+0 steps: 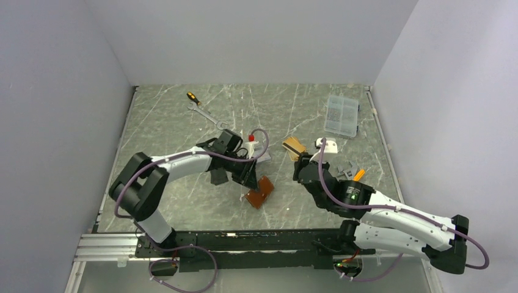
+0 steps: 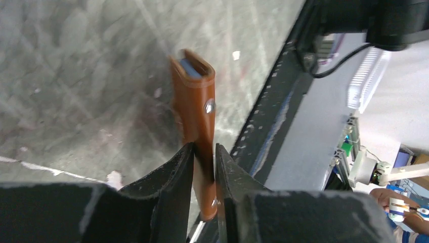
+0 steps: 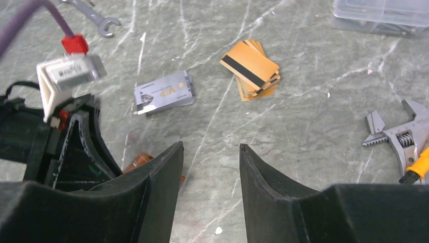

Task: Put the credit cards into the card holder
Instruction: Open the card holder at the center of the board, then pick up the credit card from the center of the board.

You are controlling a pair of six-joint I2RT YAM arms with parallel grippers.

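The brown card holder (image 1: 259, 192) (image 2: 195, 101) stands on edge between the fingers of my left gripper (image 1: 247, 178) (image 2: 204, 147). The jaws are barely open, with thin dark slits beside the leather. A grey-blue card edge (image 2: 191, 68) shows in its far fold. My right gripper (image 1: 300, 166) (image 3: 211, 147) hovers open and empty over the table, right of the holder (image 3: 135, 162). A stack of gold credit cards (image 1: 294, 148) (image 3: 251, 68) with a dark stripe lies beyond it. Silver cards (image 3: 164, 93) lie to their left.
A clear plastic box (image 1: 342, 115) (image 3: 384, 12) sits at the back right. An adjustable wrench (image 1: 346, 173) (image 3: 399, 136) and a yellow-handled tool (image 3: 417, 167) lie right of my right arm. A spanner (image 1: 211, 118) and a screwdriver (image 1: 192, 96) lie at the back left.
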